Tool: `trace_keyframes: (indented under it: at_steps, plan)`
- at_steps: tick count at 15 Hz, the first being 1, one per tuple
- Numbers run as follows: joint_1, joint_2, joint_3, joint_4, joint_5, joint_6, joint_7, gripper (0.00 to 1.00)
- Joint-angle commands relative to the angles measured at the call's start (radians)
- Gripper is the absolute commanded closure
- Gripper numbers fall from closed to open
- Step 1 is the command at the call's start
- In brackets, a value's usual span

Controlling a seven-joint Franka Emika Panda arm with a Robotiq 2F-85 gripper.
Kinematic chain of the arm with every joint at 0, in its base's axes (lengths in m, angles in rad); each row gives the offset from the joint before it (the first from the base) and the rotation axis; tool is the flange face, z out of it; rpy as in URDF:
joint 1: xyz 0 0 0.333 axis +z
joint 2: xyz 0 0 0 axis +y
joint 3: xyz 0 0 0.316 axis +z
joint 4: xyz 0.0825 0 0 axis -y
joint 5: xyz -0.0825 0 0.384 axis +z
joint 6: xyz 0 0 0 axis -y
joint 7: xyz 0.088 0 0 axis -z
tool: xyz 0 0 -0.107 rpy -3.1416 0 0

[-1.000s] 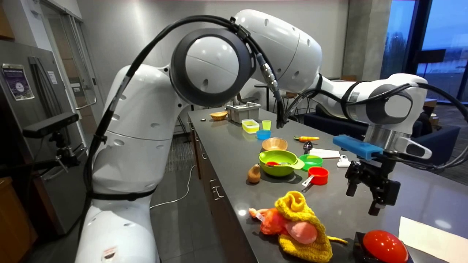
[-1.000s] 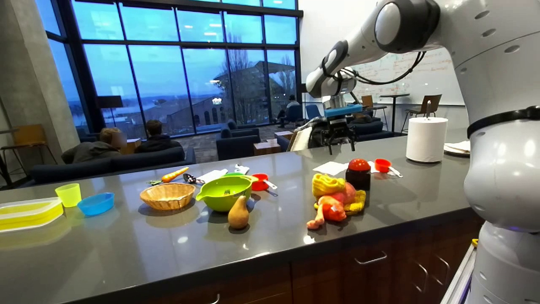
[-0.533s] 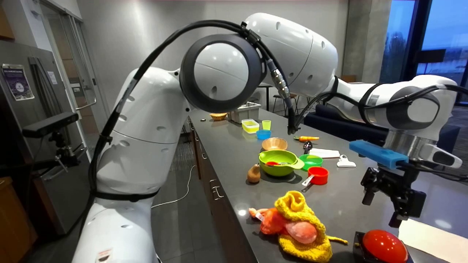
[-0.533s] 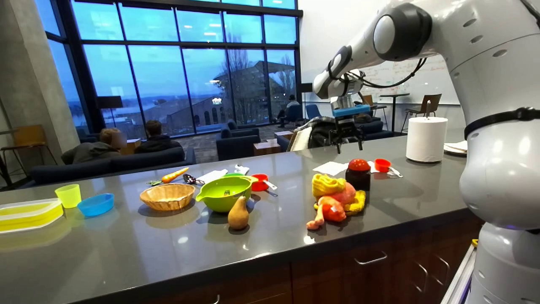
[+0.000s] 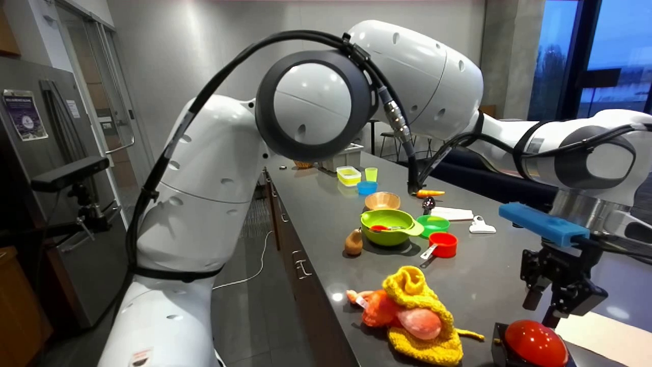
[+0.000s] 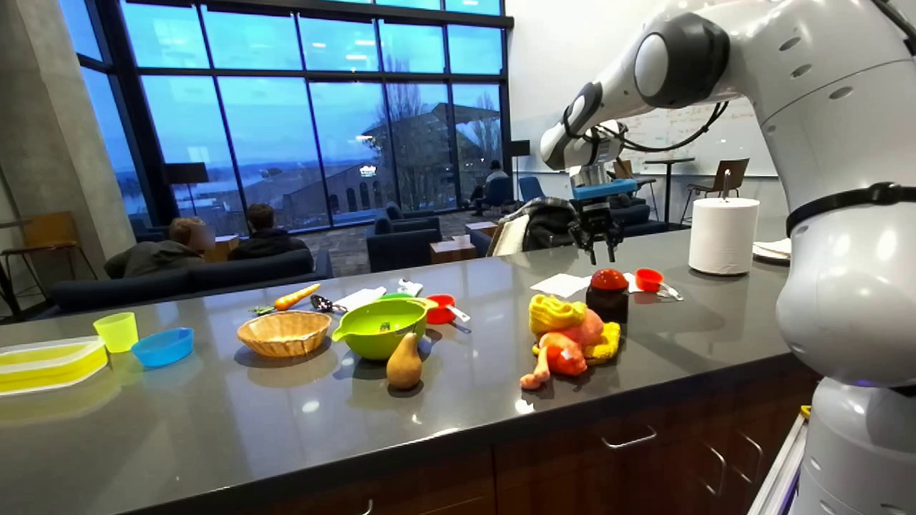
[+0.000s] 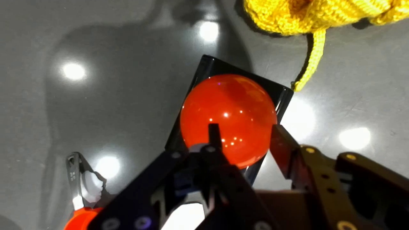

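The gripper (image 6: 602, 259) is hovering just above a round, shiny red button (image 7: 230, 102), its hard black fingers (image 5: 533, 299) standing apart. The button is sitting on a straight-sided black box (image 6: 607, 306), in from the smooth counter (image 6: 465, 393) edge over the drawers (image 6: 558, 458). A fuzzy orange toy (image 6: 565, 355) in bumpy yellow knitting (image 6: 557, 312) is lying nearer that edge.

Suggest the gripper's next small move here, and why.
Probably shut the gripper fully before lowering it. It stands open, holding nothing, close to the red dome; in the wrist view the dome looks wider than the gap between the jaws, so pressing with closed fingertips seems steadier than straddling. Whether a fingertip touches the dome isn't clear.
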State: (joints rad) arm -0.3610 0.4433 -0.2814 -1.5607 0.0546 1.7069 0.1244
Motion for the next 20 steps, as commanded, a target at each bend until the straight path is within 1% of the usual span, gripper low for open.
trace_keyframes:
  at_steps: [1, 3, 4, 20]
  plan:
    - [-0.007, -0.016, -0.007, 0.009, -0.016, -0.024, -0.008, 0.85]
    - [-0.005, -0.018, -0.01, 0.01, -0.019, -0.026, -0.005, 0.99]
    - [-0.004, -0.017, -0.011, 0.011, -0.021, -0.027, -0.008, 1.0]
    - [-0.02, 0.018, 0.0, 0.002, 0.012, -0.017, -0.057, 1.0]
